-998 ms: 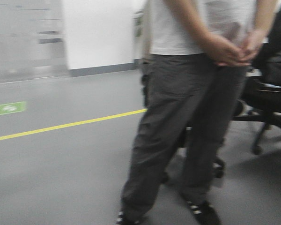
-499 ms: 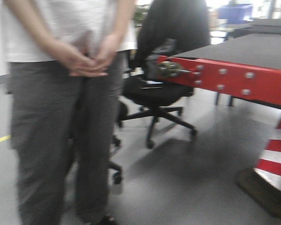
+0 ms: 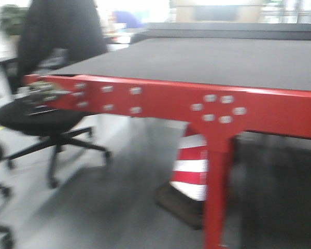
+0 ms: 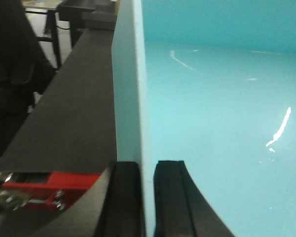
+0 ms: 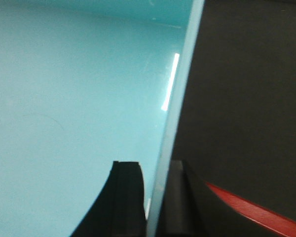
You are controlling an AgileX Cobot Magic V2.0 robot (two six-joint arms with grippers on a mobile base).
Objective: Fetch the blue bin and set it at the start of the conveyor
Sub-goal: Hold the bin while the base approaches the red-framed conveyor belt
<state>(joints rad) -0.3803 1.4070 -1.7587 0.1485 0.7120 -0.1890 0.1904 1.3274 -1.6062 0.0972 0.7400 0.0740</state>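
Note:
The blue bin (image 4: 222, 108) fills both wrist views as a pale aqua tub, and its inside (image 5: 74, 98) holds nothing. My left gripper (image 4: 147, 197) is shut on the bin's left wall, one finger outside and one inside. My right gripper (image 5: 157, 202) is shut on the bin's right wall the same way. The conveyor start (image 3: 197, 62) is a flat black belt with a glossy red bolted front edge (image 3: 160, 106), straight ahead in the front view. In both wrist views the belt (image 4: 74, 113) lies beyond and below the bin's walls. The front view shows neither bin nor grippers.
A black office chair (image 3: 46, 119) with a dark jacket stands at the left of the conveyor. A red-and-white cone (image 3: 192, 171) sits under the belt beside the red leg (image 3: 217, 192). Grey floor lies in front.
The front view has swung right: the standing person slid out of view to the left, and the red-edged conveyor now spans the frame, closer and head-on.

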